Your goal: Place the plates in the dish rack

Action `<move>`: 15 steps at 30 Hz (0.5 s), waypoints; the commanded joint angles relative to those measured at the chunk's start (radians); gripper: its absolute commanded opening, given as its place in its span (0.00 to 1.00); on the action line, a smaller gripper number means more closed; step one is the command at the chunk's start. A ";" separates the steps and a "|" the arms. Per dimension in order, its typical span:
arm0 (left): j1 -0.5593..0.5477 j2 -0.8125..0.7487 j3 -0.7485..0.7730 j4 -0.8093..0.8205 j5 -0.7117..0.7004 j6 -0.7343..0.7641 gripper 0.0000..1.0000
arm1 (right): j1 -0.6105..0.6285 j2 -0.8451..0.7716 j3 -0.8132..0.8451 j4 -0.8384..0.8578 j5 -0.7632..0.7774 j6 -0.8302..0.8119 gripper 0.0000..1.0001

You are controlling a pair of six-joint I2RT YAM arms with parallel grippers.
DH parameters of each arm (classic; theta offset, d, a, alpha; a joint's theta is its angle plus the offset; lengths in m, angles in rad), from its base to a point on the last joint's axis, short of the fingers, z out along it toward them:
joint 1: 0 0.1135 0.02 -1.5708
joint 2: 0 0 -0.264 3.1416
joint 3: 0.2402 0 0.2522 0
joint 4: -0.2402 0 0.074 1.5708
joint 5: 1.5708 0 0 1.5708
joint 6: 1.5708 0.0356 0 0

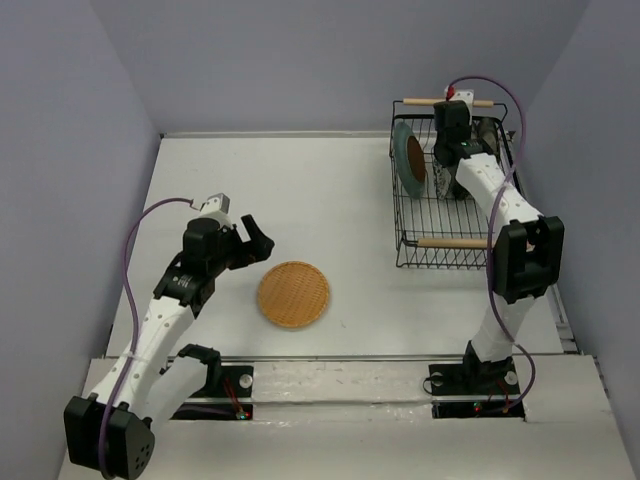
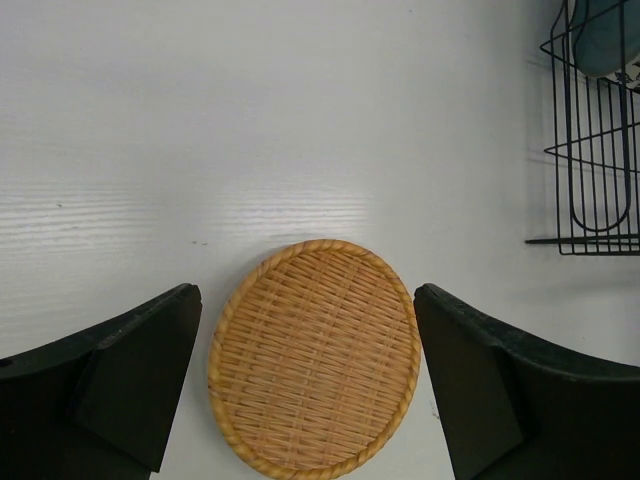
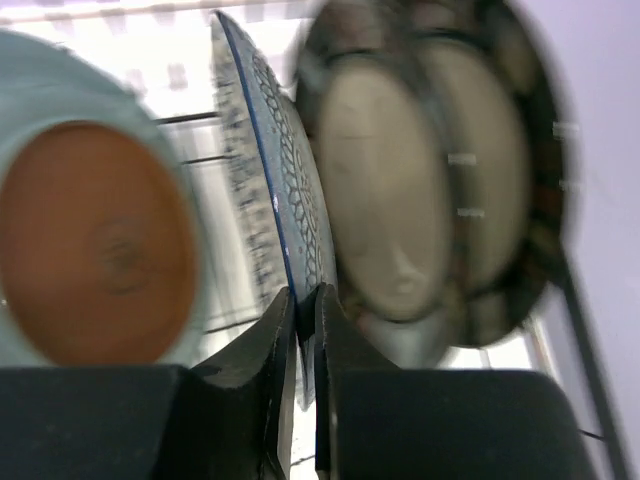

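Note:
The orange-tan woven plate (image 1: 294, 294) lies flat on the table. My left gripper (image 1: 255, 240) hovers just to its left, open; in the left wrist view its jaws straddle the woven plate (image 2: 315, 360). My right gripper (image 1: 447, 160) reaches down into the black wire dish rack (image 1: 400, 240). In the right wrist view it (image 3: 305, 300) is shut on the rim of the blue-and-white plate (image 3: 290, 190), which stands on edge. A teal plate (image 3: 90, 240) with a brown face stands to its left, and two beige dark-rimmed plates (image 3: 400, 200) stand to its right, blurred.
The rack's near wooden handle (image 1: 450, 242) and far handle (image 1: 425, 101) cross its ends. The rack's corner (image 2: 600, 200) shows at the right of the left wrist view. Grey walls close in the table on three sides.

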 commanded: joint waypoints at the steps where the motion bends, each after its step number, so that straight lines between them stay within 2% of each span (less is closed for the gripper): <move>1: -0.015 -0.017 -0.015 0.051 0.042 0.021 0.99 | -0.056 -0.023 0.022 0.017 -0.032 0.124 0.07; 6: -0.018 -0.020 -0.018 0.054 0.049 0.022 0.99 | -0.119 -0.047 -0.031 0.017 -0.147 0.204 0.08; 9: -0.023 -0.023 -0.019 0.052 0.049 0.021 0.99 | -0.128 -0.041 -0.051 0.014 -0.162 0.206 0.27; 10: -0.025 -0.023 -0.019 0.052 0.049 0.021 0.99 | -0.128 -0.038 -0.054 0.014 -0.167 0.203 0.40; 11: -0.025 -0.022 -0.019 0.054 0.049 0.021 0.99 | -0.128 -0.040 -0.055 0.014 -0.171 0.201 0.45; 13: -0.023 -0.020 -0.019 0.054 0.047 0.021 0.99 | -0.128 -0.047 -0.052 0.014 -0.181 0.198 0.52; 15: -0.025 -0.020 -0.019 0.054 0.047 0.021 0.99 | -0.128 -0.060 -0.049 0.017 -0.202 0.186 0.54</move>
